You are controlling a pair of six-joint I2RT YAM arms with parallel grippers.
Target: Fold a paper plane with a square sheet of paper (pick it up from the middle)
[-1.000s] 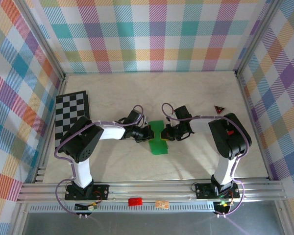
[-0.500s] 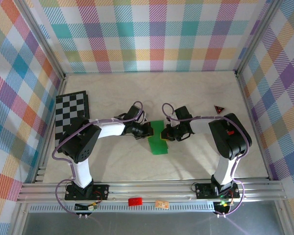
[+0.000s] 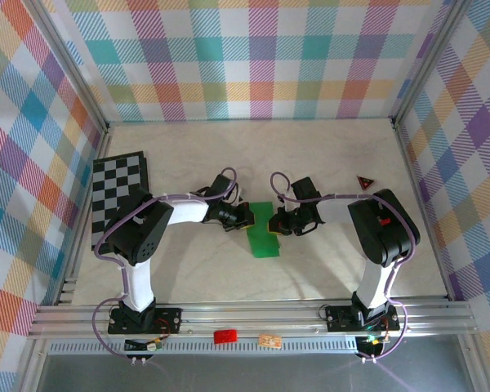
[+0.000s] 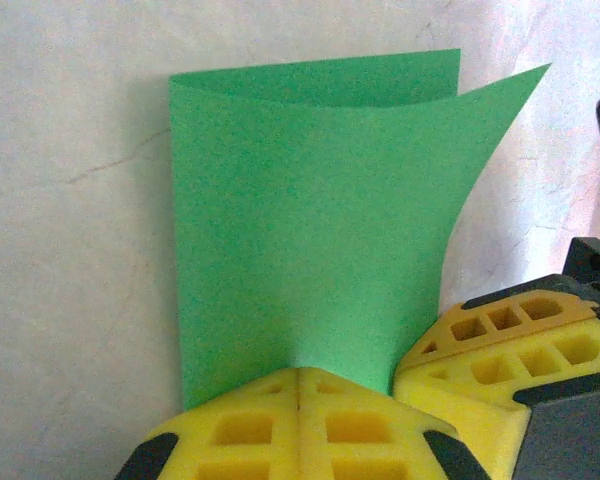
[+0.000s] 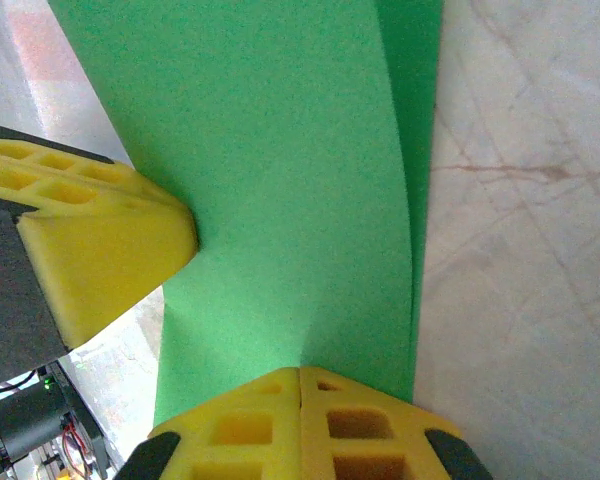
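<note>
The square sheet of paper (image 3: 264, 233) is located near the middle of the surface (image 3: 327, 155), slightly closer to the near edge than to the far edge. It is bright green and doubled over into two layers. In the left wrist view the upper layer bows away from the lower one, and its free corner stands clear of the lower layer's edge.

The left pincer (image 4: 300, 372) is closed, its yellow pads pressed together on an edge of the sheet. The right pincer (image 5: 300, 372) is likewise closed, its pads clamped on the sheet.

In the overhead view the two pincers reach the far part of the sheet, one from the left side and one from the right. They are just beside each other; whether they are in contact cannot be determined.

A checkered board (image 3: 118, 200) lies along the left edge of the surface, well apart from the sheet. A small red-and-black triangle (image 3: 364, 182) lies toward the right edge.
</note>
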